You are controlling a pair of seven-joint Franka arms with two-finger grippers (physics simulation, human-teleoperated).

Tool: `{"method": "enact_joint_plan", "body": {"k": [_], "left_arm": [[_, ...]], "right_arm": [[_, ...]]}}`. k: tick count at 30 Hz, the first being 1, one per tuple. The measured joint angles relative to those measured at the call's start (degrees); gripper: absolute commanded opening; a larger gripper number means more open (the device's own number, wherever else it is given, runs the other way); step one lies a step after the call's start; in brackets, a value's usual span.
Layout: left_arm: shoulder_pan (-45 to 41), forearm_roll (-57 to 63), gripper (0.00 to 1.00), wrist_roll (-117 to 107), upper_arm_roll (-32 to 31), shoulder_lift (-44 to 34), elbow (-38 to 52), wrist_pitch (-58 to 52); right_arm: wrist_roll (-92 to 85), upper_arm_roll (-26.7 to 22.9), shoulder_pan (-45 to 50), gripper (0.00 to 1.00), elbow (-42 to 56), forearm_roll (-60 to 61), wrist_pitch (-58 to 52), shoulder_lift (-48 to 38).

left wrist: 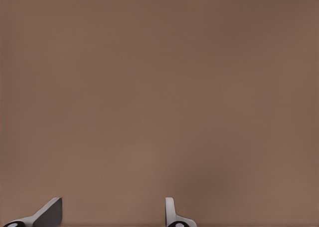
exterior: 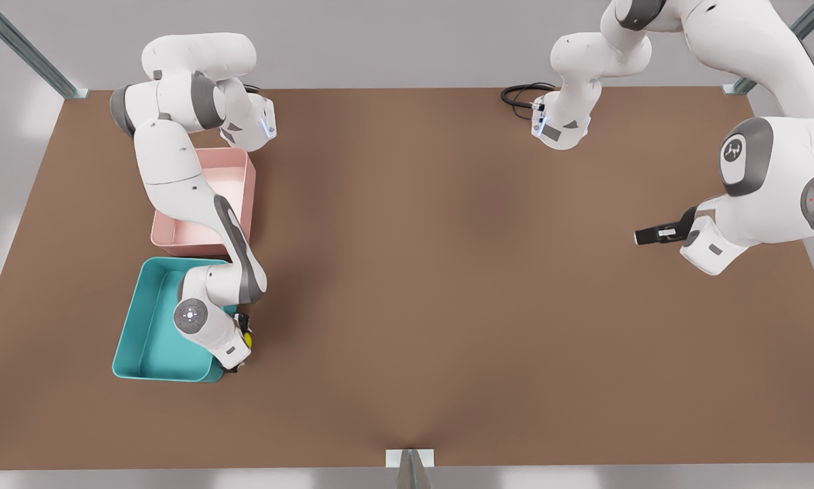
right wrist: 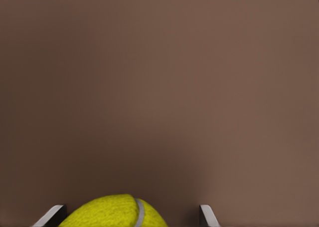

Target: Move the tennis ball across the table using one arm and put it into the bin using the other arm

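Observation:
The tennis ball (exterior: 247, 337) is a yellow-green speck on the table (exterior: 447, 285), just off the teal bin's (exterior: 150, 324) wall on the side toward the front view's right. My right gripper (exterior: 244, 345) hangs low over it. In the right wrist view the tennis ball (right wrist: 114, 213) lies between the fingertips of my right gripper (right wrist: 130, 211), which is open, with a gap beside one fingertip (right wrist: 207, 214). My left gripper (exterior: 644, 236) waits at the front view's right, open and holding nothing. In the left wrist view my left gripper (left wrist: 112, 207) is over bare brown tabletop.
A pale pink tub (exterior: 244, 178) stands directly behind the teal bin, partly covered by the right arm. A black cable (exterior: 521, 94) loops by the left arm's base at the far edge. Metal frame posts stand at the table's corners.

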Motion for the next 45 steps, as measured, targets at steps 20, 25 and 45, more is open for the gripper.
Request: {"method": "enact_joint_plan", "body": {"k": [20,25,45], "left_arm": [[0.0,0.02,1.0,0.03,0.0,0.14,-0.25,0.28],[0.0,0.21,1.0,0.07,-0.01,0.01,-0.18,0.22],[-0.18,0.13,1.0,0.1,-0.01,0.11,-0.18,0.26]], "right_arm": [[-0.28,0.21,0.96,0.46,1.67,0.98,0.82,-0.22],[-0.12,0.24,1.75,0.46,3.98,3.31,-1.66,-2.18],[4.9,-8.4,-1.66,1.0,3.26,5.17,-18.65,-9.56]]}}
